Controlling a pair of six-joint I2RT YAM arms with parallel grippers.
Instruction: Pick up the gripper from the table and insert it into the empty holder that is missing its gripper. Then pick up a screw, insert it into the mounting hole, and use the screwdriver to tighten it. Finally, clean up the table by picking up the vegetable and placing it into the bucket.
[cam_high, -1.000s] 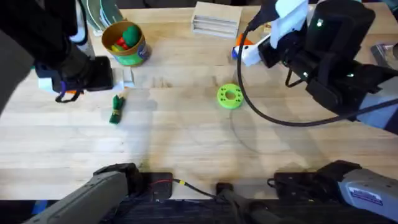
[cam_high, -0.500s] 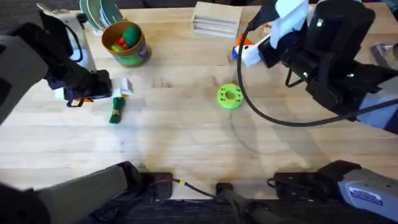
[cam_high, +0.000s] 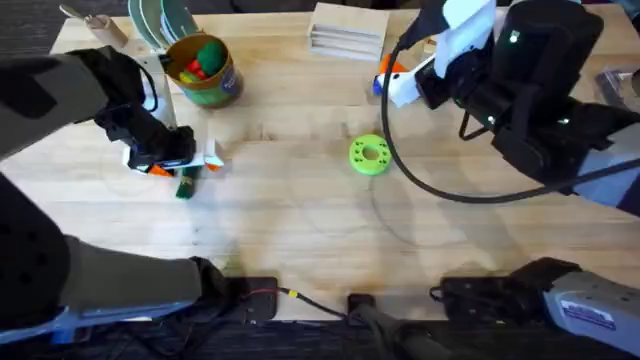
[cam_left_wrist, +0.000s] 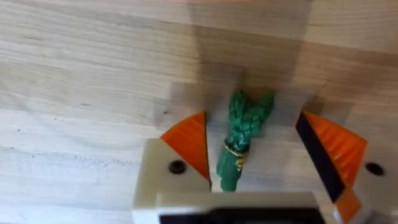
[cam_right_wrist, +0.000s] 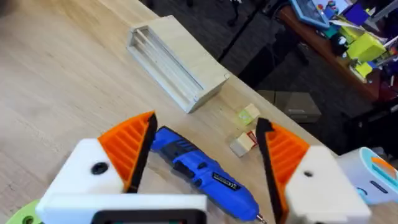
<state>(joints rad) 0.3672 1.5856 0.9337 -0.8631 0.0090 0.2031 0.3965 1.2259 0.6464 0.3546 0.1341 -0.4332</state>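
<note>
Dark-green vegetable (cam_left_wrist: 241, 142) lies flat on the wooden counter (cam_left_wrist: 93, 74) between the two orange pads of the left hand (cam_left_wrist: 252, 158), whose jaws stand open around it with clear gaps on both sides; it sits nearer one pad (cam_left_wrist: 188, 143) than the other. Step in hand, by judgement: the clean-up grasp. To do it well, shift the hand slightly so the vegetable is centred between the pads, descend until the tips almost touch the wood, then close across the banded middle of the stalk, not the leafy tip, so it does not pivot or slip out. Lift straight before travelling. In the overhead view the bucket (cam_high: 204, 72) stands near the left hand (cam_high: 172, 160), beyond it and a little to one side; clear its golden rim before release. Right hand (cam_right_wrist: 205, 165) hangs open with the blue screwdriver (cam_right_wrist: 202, 177) lying on the counter between its pads, not gripped.
</note>
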